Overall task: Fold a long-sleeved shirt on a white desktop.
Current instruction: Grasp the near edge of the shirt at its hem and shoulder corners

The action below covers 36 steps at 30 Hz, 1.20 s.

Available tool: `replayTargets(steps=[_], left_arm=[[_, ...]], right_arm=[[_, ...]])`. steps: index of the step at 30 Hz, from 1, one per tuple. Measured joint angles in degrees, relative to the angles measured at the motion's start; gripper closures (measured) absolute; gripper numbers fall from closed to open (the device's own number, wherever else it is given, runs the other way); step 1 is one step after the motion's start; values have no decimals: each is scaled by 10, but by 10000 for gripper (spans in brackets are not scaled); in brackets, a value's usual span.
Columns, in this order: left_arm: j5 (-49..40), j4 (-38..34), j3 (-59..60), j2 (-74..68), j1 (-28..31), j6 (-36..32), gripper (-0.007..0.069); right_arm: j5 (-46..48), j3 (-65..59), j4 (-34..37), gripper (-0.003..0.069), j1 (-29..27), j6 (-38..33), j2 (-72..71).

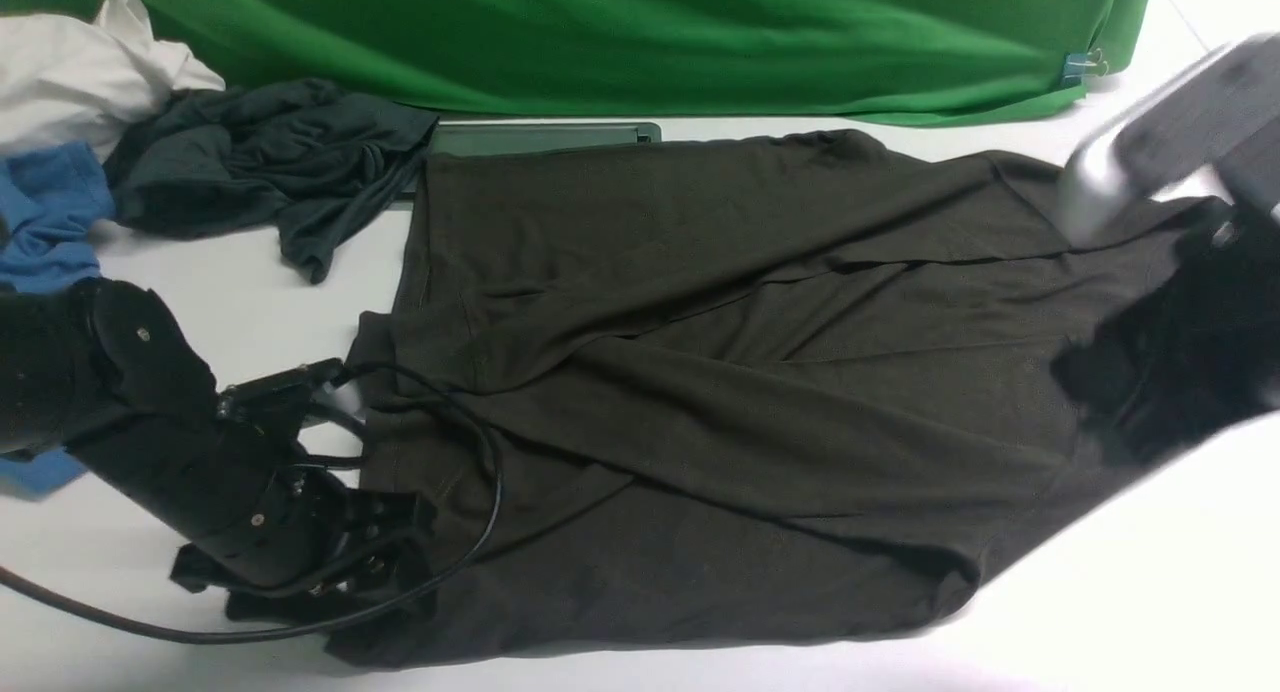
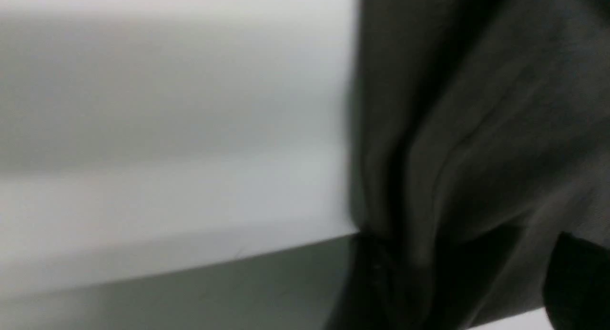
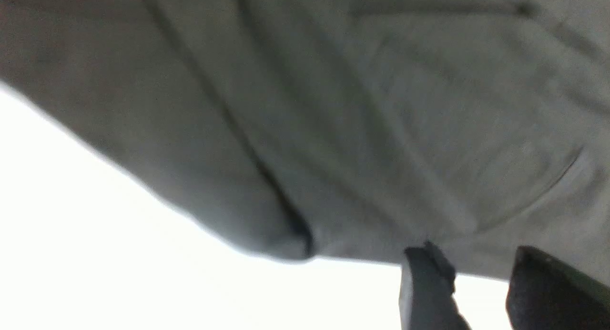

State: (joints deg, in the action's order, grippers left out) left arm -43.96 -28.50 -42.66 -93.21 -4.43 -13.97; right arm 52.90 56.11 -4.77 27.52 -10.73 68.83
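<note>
The long-sleeved shirt (image 1: 720, 372), very dark brown, lies spread on the white desktop (image 1: 250, 302) with both sleeves folded across its body. My left gripper (image 1: 330, 572) sits low at the shirt's near left corner. In the left wrist view the left gripper (image 2: 472, 244) stands open, with bunched shirt (image 2: 476, 129) between its dark fingers (image 2: 579, 282). My right gripper (image 1: 1110, 382) is blurred over the shirt's right end. The right wrist view shows the right gripper (image 3: 476, 258) open, its fingertips (image 3: 424, 273) at the shirt's (image 3: 357, 106) edge and bare desktop (image 3: 95, 249) in the gap.
A dark teal-grey garment (image 1: 260, 162), a bright blue shirt (image 1: 45, 212) and white cloth (image 1: 80, 72) are piled at the back left. The dark hatch (image 1: 545, 137) shows behind the shirt, under the green backdrop (image 1: 640, 32). A black cable (image 1: 485, 502) loops over the shirt's left part.
</note>
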Motion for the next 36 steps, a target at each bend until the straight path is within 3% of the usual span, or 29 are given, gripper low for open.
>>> replayTargets(steps=[4, 5, 7, 9, 12, 16, 28, 36], left_arm=[[2, -1, 1, -3, 0, -13, 375], [2, -1, 1, -3, 0, -13, 375], [-1, 7, 2, 0, 2, -13, 528], [-9, 9, 2, 12, 9, -11, 582], [-29, 17, 2, 43, 13, -10, 598], [-37, 39, 2, 92, 13, 8, 598], [-35, 63, 2, 119, 13, 34, 597], [-34, 63, 2, 119, 13, 36, 597]], right_arm=[[-8, -27, 0, 377, 0, -72, 38], [-11, -30, 0, 372, 0, -77, 40], [-51, -75, -1, 315, 0, -145, 54], [-98, -128, -1, 283, 0, -209, 59], [-152, -191, -1, 267, 0, -295, 60], [-204, -210, -2, 262, 5, -354, 60], [-243, -212, -3, 214, 5, -441, 116], [-293, -211, -15, 211, 5, -454, 187]])
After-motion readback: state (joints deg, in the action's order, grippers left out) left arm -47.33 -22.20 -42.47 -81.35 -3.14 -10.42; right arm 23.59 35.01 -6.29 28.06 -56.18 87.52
